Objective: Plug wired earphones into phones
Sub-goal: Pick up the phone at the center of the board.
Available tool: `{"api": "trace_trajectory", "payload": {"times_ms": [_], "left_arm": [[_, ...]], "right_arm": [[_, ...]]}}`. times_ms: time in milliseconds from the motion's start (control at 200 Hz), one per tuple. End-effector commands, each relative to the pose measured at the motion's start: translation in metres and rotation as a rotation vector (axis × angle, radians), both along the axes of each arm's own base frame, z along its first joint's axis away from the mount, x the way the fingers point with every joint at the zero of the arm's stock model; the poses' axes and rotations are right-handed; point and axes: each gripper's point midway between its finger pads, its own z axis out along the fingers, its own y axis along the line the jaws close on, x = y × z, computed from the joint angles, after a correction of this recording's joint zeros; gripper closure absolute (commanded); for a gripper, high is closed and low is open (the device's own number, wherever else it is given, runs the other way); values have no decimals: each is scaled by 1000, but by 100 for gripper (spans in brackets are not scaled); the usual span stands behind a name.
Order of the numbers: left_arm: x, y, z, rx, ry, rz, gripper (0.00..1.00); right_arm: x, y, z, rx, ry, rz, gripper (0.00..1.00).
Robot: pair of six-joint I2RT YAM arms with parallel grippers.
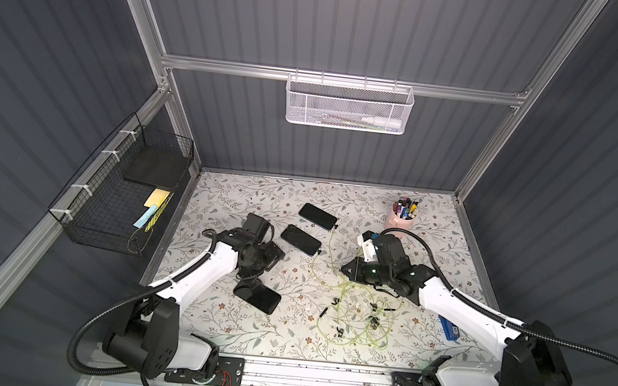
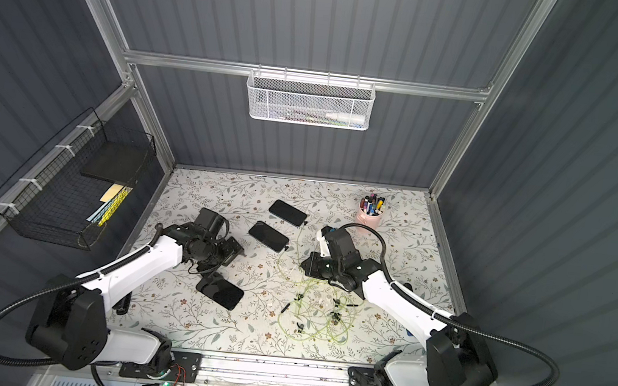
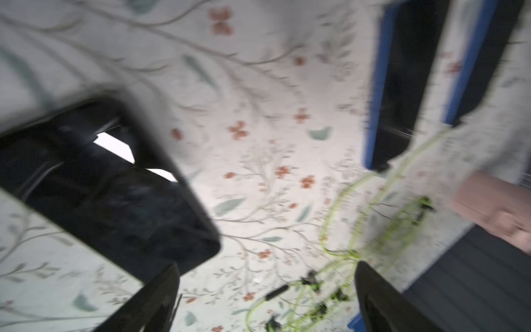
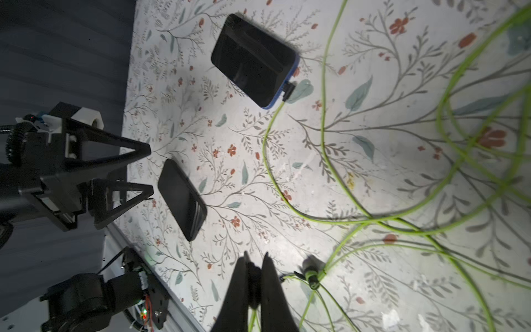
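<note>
Jaws first. Found the right jaws pinched narrow, apparently on a short black plug end of the earphones (image 1: 355,314), with green cable trailing back between them. Found the left jaws spread wide and empty, hanging just beside the far end of the near phone (image 4: 182,199), toward the left edge of the bench (image 1: 227,200).

Judged the step in hand to be seating that plug in the near phone, the only one of three showing no lead. Seemed wise to pin the phone beforehand with the left jaws across its long sides, against sliding under the push. Seemed wise also to bring the plug in level with the bench and dead along the phone's length, pressing straight, never aslant, minding slack in the tangle toward the front right corner.

Saw the near phone lying flat, screen up, long axis slanting from far left to near right, one short end facing the tangle. Saw the middle phone (image 1: 301,239) and far phone (image 1: 318,216) on much the same slant, each plugged at the short end facing the right edge. Could not make out the near phone's socket; guessed the same end.
</note>
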Motion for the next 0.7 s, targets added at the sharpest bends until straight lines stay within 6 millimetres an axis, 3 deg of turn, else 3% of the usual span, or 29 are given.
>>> {"api": "trace_trajectory", "payload": {"times_ms": [0,75,280,695], "left_arm": [[-30,25,-20,121,132,63,3],[-29,24,-20,113,119,68,0],[-50,29,-37,93,158,167,0],[-35,34,-62,144,118,176,0]], "right_arm": [[-7,-11,-17,-92,-8,24,100],[-8,-10,-17,-84,-12,36,100],[-11,-9,-17,-80,-18,54,100],[-16,-10,-20,-83,2,66,100]]}}
